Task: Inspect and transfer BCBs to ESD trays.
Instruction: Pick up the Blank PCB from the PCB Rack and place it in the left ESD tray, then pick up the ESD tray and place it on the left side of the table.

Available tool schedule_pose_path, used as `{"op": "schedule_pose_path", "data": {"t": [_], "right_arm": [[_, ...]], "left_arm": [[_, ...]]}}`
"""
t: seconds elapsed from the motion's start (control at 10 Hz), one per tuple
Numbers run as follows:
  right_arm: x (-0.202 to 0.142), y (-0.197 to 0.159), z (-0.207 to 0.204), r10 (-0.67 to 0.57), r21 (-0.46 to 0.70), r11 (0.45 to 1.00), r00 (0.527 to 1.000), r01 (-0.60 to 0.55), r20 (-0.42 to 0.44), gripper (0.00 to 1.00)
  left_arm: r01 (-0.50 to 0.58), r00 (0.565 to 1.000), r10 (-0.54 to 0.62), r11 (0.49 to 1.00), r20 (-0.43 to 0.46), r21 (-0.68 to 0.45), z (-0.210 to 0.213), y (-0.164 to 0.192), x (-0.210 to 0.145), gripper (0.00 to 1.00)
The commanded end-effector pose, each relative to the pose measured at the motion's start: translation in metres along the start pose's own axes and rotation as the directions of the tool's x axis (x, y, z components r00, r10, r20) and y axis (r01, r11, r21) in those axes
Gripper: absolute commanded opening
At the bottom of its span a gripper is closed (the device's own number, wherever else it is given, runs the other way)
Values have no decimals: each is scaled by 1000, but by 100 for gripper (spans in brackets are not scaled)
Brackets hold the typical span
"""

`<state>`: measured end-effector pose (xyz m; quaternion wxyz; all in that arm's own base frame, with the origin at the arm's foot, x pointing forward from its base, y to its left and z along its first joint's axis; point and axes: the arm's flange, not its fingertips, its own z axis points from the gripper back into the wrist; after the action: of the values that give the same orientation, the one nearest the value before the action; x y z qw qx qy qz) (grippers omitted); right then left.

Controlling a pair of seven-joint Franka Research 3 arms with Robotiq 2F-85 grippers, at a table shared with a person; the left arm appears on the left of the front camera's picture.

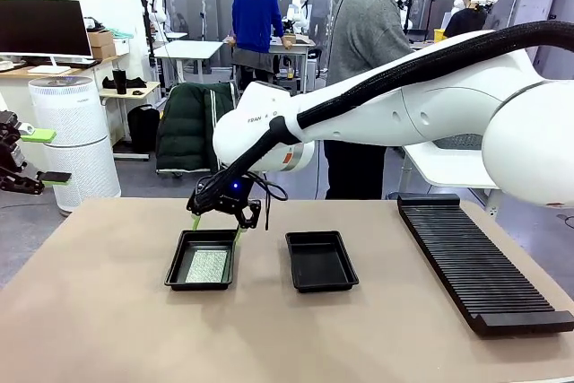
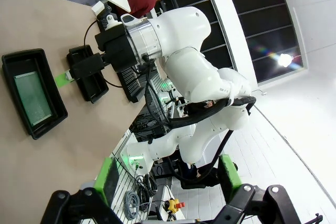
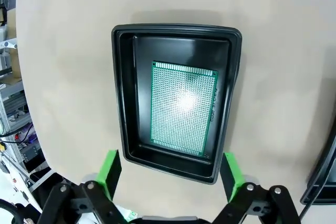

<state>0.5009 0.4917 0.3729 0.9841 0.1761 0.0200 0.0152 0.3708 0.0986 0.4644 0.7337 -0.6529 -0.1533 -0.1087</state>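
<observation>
Your right arm reaches across the middle and its white bulk blocks much of the far side. A person in a grey sweater [image 1: 368, 38] stands behind it at the far edge. A long black ribbed rack [image 1: 475, 262] lies along the bench's right side, well apart from the trays.

The right end effector [image 1: 217, 224] hangs over the far rim of the left ESD tray [image 1: 174, 268], fingers wide apart, nothing between them. The left end effector [image 1: 45, 157] sits off the bench's left edge, raised, fingers also apart and empty.

The left ESD tray holds one BCB [image 1: 207, 266], lying flat on its floor. In the right wrist view the BCB [image 3: 184, 108] lies closer to one long wall than the other. The right ESD tray [image 1: 320, 262] sits just beside it, not touching, with a bare floor.

The bench [image 1: 99, 320] is plain tan. Behind it are a white air purifier [image 1: 76, 145], a dark monitor [image 1: 45, 29], a green jacket [image 1: 186, 127] over a chair, and more people farther back.
</observation>
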Motion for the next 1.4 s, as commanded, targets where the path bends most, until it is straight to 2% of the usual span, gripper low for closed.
{"op": "schedule_pose_path", "data": {"t": [0.0,1.3], "right_arm": [[-2,2,-2,4,3,1000,1000,-4,5,100],[-2,2,-2,4,3,1000,1000,-4,5,100]], "left_arm": [[2,1000,-2,1000,2,-10,0,-1,-1,100],[2,1000,-2,1000,2,-10,0,-1,-1,100]]}}
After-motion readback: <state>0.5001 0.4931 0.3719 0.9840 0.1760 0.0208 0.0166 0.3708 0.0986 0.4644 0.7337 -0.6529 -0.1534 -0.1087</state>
